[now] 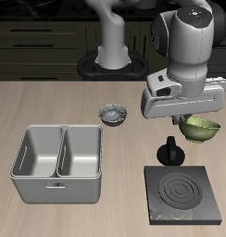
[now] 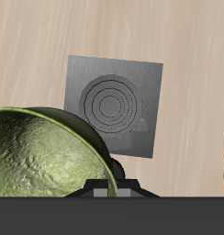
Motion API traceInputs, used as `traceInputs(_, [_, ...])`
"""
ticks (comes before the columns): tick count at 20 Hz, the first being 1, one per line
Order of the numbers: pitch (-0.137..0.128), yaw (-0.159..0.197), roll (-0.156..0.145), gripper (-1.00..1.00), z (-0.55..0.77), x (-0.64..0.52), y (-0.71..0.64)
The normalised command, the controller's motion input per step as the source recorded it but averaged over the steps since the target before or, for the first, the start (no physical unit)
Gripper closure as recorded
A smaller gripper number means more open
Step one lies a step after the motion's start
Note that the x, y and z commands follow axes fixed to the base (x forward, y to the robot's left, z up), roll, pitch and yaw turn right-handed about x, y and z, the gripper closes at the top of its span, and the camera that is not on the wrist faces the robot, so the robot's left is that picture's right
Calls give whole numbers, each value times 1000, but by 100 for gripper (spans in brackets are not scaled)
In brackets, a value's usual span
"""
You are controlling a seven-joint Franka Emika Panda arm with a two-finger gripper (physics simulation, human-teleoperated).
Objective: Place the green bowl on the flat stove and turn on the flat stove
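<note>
My gripper is shut on the rim of the green bowl, an olive, mottled bowl that hangs tilted under the hand, above the table. In the wrist view the green bowl fills the near field. Past it the flat stove lies below with its dark rings facing up. In the exterior view the flat stove sits near the table's front edge, and its black round knob is at its back edge. The fingertips are mostly hidden by the hand and the bowl.
A grey-white patterned bowl stands on the table farther back, toward the middle. A grey metal double-basin tray sits beside the stove near the front edge. The robot's base is at the table's back.
</note>
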Motion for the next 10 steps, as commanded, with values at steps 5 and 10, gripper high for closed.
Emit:
traceInputs(5, [18, 6, -43, 100, -29, 214, -175])
traceInputs(10, [3, -2, -23, 100, 2, 207, -90])
